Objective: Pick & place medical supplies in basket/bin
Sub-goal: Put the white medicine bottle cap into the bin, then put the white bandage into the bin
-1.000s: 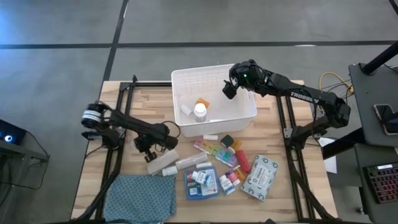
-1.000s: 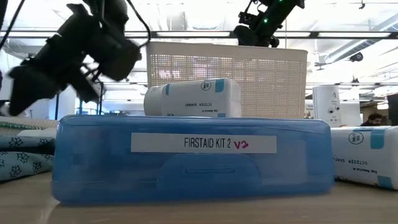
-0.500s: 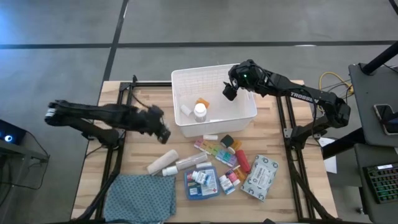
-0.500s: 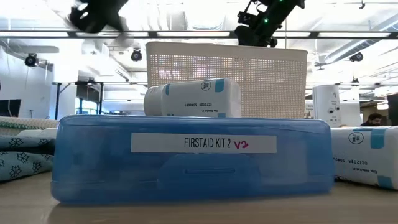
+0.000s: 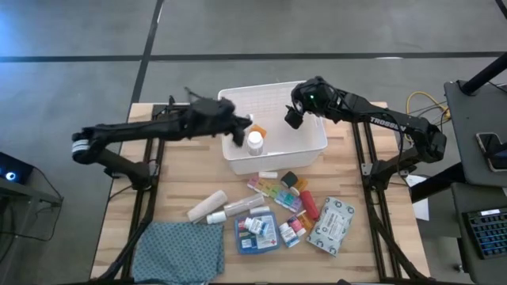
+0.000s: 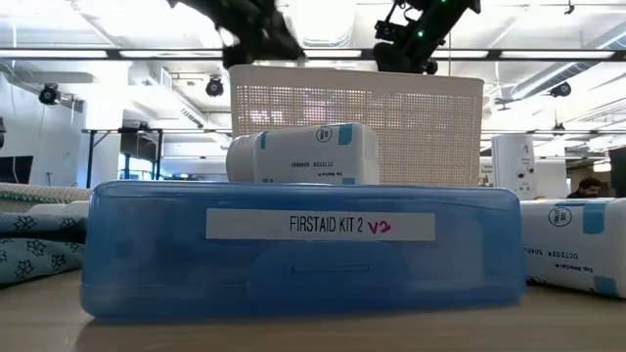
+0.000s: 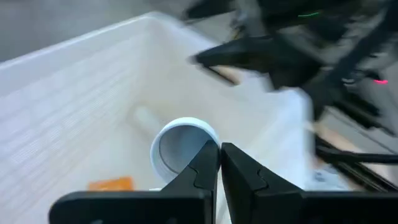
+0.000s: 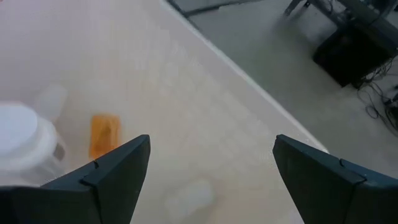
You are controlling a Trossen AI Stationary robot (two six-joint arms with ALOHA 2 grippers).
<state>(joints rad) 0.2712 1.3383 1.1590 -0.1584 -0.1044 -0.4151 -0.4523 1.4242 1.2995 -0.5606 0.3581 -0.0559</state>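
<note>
Nearest to you in the low view sits one blue first-aid box, labelled "FIRSTAID KIT 2", with one white bottle lying on its lid. From above, you see this box at the near edge of the wooden table, with one teal patterned cloth to its left and one grey-green wipes pack to its right. Small pink and orange containers lie between the box and the wipes pack; they are too small to count reliably. Just beyond the box lie two white tubes side by side and one multicoloured pill organiser strip.

Farther back stands the single white bin, in the middle of the table. Inside it you can count at least four items: one white bottle with a round cap, one orange container, one small white tube and another whitish item.

Both arms reach over the bin. Your left gripper hangs over the bin's left side, its jaws pinching the rim of a white, hollow, round container; its wrist view shows the container's open round end at the fingertips. Your right gripper hovers above the bin's far right part with its jaws spread wide and released, holding nothing.
</note>
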